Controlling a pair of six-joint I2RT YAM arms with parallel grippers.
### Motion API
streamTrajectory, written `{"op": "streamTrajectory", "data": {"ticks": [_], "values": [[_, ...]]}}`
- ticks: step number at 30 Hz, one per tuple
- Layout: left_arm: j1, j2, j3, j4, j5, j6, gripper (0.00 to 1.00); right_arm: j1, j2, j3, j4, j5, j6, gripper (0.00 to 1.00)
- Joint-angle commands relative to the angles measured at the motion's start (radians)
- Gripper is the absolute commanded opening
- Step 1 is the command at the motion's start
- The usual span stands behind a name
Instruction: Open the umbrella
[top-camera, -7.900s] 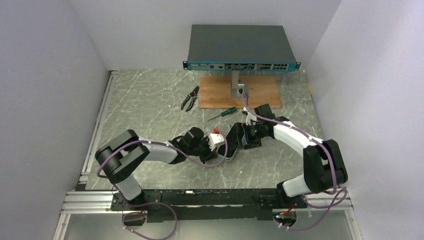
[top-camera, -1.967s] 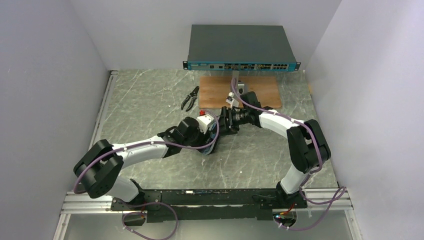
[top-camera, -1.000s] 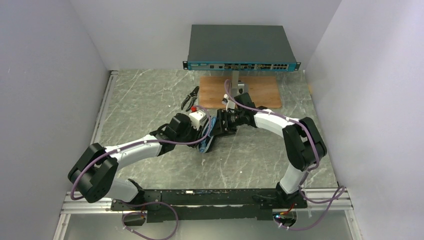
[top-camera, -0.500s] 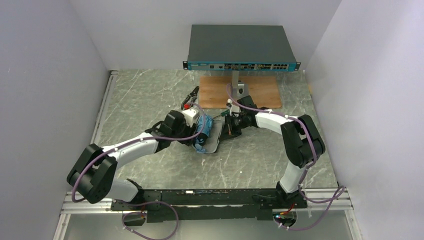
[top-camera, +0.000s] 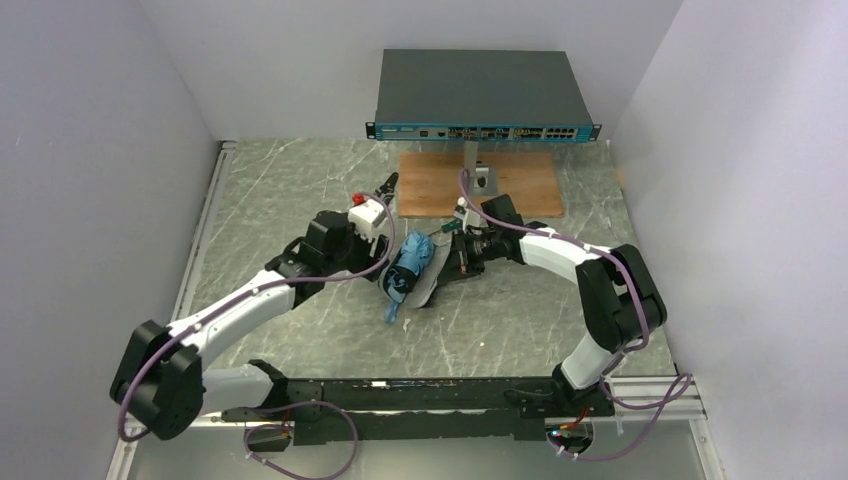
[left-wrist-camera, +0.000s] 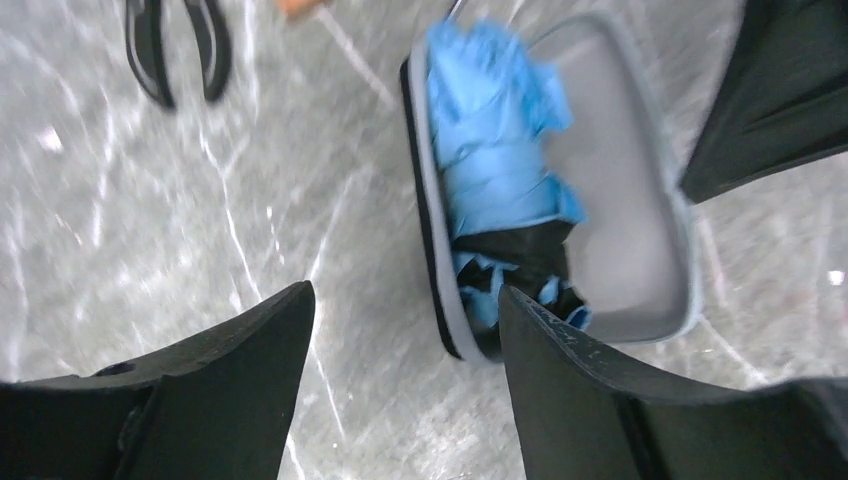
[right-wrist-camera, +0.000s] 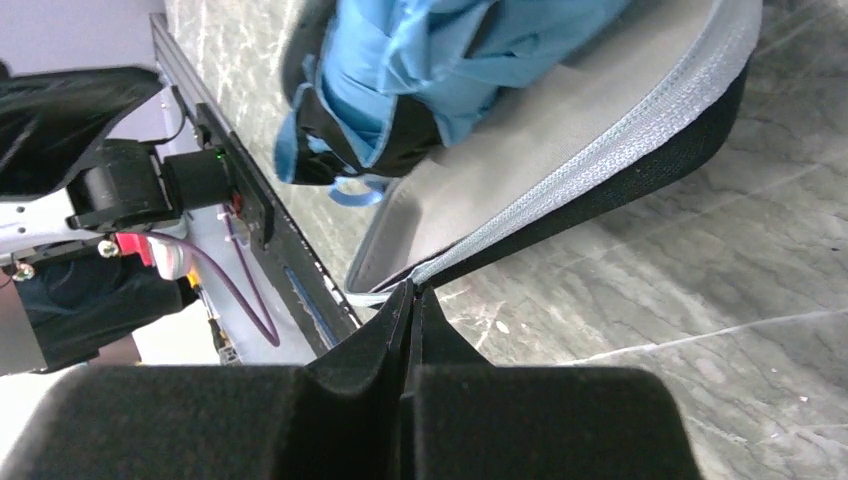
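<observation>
The umbrella (top-camera: 408, 265) is a folded sky-blue bundle with black showing at one end. It lies in an opened black zip case (top-camera: 432, 283) with a grey lining (left-wrist-camera: 630, 200). In the left wrist view the umbrella (left-wrist-camera: 490, 150) rests along the case's left half. My left gripper (left-wrist-camera: 405, 295) is open, hovering just left of the case with nothing between its fingers. My right gripper (right-wrist-camera: 412, 288) is shut, pinching the zip rim of the case (right-wrist-camera: 590, 140), and the umbrella (right-wrist-camera: 440, 60) lies beyond it. In the top view the right gripper (top-camera: 455, 262) sits at the case's right side.
Black-handled pliers (top-camera: 380, 192) lie behind the left wrist, also seen as pliers (left-wrist-camera: 180, 50). A wooden board (top-camera: 525, 185) carries a stand holding a network switch (top-camera: 480, 95) at the back. Grey walls close in left and right.
My left gripper has opened and drawn back to the left, away from the umbrella, which now lies uncovered in the case. My right gripper has shut on the case's rim.
</observation>
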Motion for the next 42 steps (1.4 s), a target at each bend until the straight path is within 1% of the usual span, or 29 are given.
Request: {"op": "streamTrajectory", "data": {"ticks": [1, 3, 5, 8, 13, 15, 19, 21, 23, 25, 27, 29, 31, 32, 33, 34, 36, 39, 40, 42], "values": [[-0.088, -0.099, 0.078, 0.047, -0.008, 0.088, 0.71, 0.002, -0.080, -0.019, 0.075, -0.053, 0.022, 0.00], [-0.125, -0.089, 0.103, 0.040, 0.012, 0.075, 0.69, 0.002, -0.090, -0.025, 0.083, -0.057, 0.035, 0.00], [-0.150, -0.051, 0.144, 0.016, 0.056, 0.023, 0.64, 0.001, -0.095, -0.032, 0.088, -0.060, 0.042, 0.00], [-0.171, 0.017, 0.155, 0.028, 0.089, -0.016, 0.59, 0.003, -0.101, -0.036, 0.090, -0.061, 0.042, 0.00], [-0.173, 0.160, 0.207, 0.009, 0.017, -0.022, 0.56, 0.003, -0.111, -0.047, 0.065, -0.047, 0.017, 0.00], [-0.173, 0.202, 0.226, -0.002, -0.015, -0.009, 0.58, 0.002, -0.110, -0.055, 0.060, -0.039, 0.005, 0.00], [-0.176, 0.287, 0.256, -0.015, -0.047, 0.000, 0.70, 0.002, -0.100, -0.058, 0.051, -0.029, -0.006, 0.00], [-0.181, 0.339, 0.284, -0.040, -0.079, 0.004, 0.70, 0.001, -0.092, -0.054, 0.038, -0.022, -0.018, 0.00], [-0.182, 0.376, 0.289, -0.050, -0.095, 0.011, 0.68, -0.005, -0.086, -0.045, 0.015, -0.014, -0.038, 0.00], [-0.187, 0.429, 0.295, -0.057, -0.089, 0.049, 0.66, -0.016, -0.084, -0.042, -0.008, 0.001, -0.051, 0.00], [-0.191, 0.482, 0.320, -0.118, -0.097, 0.051, 0.61, -0.021, -0.084, -0.039, -0.029, 0.028, -0.065, 0.00], [-0.192, 0.507, 0.320, -0.127, -0.097, 0.051, 0.58, -0.025, -0.081, -0.030, -0.062, 0.071, -0.085, 0.00], [-0.192, 0.515, 0.314, -0.126, -0.097, 0.051, 0.56, -0.029, -0.081, -0.014, -0.109, 0.149, -0.107, 0.00], [-0.192, 0.515, 0.316, -0.129, -0.097, 0.051, 0.54, -0.032, -0.083, -0.008, -0.126, 0.192, -0.121, 0.00], [-0.190, 0.513, 0.322, -0.133, -0.097, 0.084, 0.50, -0.036, -0.085, -0.005, -0.140, 0.226, -0.131, 0.00], [-0.191, 0.508, 0.326, -0.134, -0.097, 0.091, 0.44, -0.043, -0.088, -0.001, -0.154, 0.251, -0.138, 0.00], [-0.190, 0.484, 0.334, -0.129, -0.060, 0.099, 0.29, -0.053, -0.094, 0.001, -0.174, 0.281, -0.152, 0.00], [-0.187, 0.431, 0.333, -0.113, 0.020, 0.104, 0.03, -0.064, -0.105, -0.003, -0.198, 0.315, -0.165, 0.00], [-0.187, 0.410, 0.332, -0.107, 0.039, 0.098, 0.00, -0.067, -0.113, -0.006, -0.205, 0.329, -0.170, 0.00], [-0.185, 0.372, 0.332, -0.100, 0.071, 0.099, 0.00, -0.073, -0.123, -0.008, -0.217, 0.347, -0.180, 0.00]]}}
